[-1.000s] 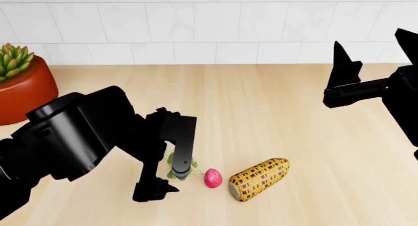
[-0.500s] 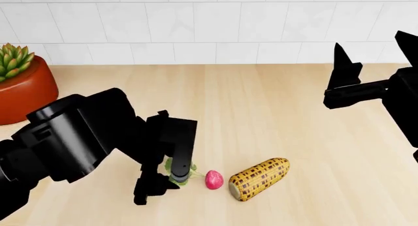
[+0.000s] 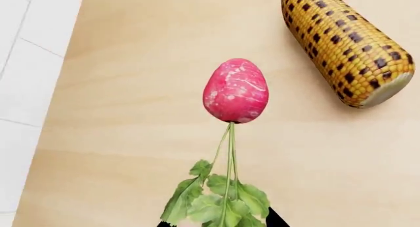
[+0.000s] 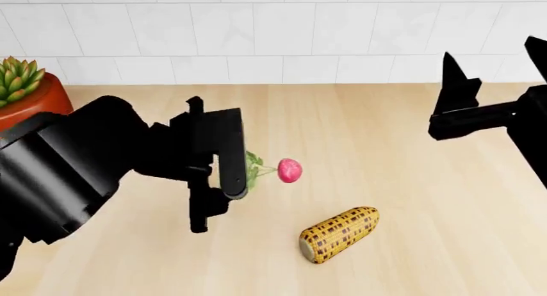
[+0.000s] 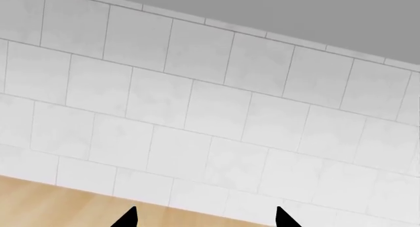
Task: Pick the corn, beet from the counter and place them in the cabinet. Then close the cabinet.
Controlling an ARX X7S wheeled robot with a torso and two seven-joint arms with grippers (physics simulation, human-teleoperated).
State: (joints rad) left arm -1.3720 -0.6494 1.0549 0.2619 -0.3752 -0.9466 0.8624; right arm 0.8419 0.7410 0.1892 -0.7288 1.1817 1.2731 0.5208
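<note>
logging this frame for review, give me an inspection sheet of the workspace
surface: light wood counter, bare around the items
job's things: beet lifted off the counter, held by its leaves; corn lying on the counter; cabinet not in view
clutter: succulent in a red pot at the back left corner
grippers: left gripper shut on the beet's leaves; right gripper open, raised, holding nothing
cables: nothing seen
surroundings: white tiled wall behind the counter

Left end effector (image 4: 224, 180) clamped, right (image 4: 496, 68) spread.
</note>
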